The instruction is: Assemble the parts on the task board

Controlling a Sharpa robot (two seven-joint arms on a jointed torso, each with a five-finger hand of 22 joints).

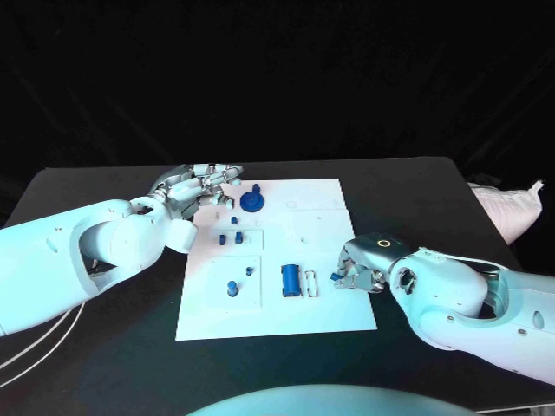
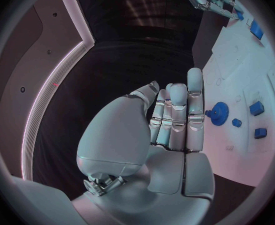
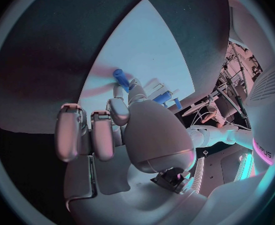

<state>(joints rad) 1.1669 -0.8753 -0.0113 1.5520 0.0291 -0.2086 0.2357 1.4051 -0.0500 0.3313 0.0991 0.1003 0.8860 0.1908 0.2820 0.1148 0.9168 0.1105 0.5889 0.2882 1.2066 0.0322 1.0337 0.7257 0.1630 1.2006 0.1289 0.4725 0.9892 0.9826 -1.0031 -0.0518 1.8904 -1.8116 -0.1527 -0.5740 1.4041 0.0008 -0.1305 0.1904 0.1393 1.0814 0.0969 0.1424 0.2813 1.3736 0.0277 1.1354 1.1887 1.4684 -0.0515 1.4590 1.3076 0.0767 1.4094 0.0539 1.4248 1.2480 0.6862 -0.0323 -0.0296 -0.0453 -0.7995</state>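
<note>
Right robot hand [image 1: 356, 270] pinches one blue part [image 3: 121, 78].

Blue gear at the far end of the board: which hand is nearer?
Left. The left hand sits just beside the blue gear, at the task board's far corner; the right hand is at the board's opposite edge, nearer the robot.

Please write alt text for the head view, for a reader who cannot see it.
A white task board lies on a black table, with small blue parts on it. The left hand hovers at its far left corner; the right hand pinches a blue part at its right edge.
</note>
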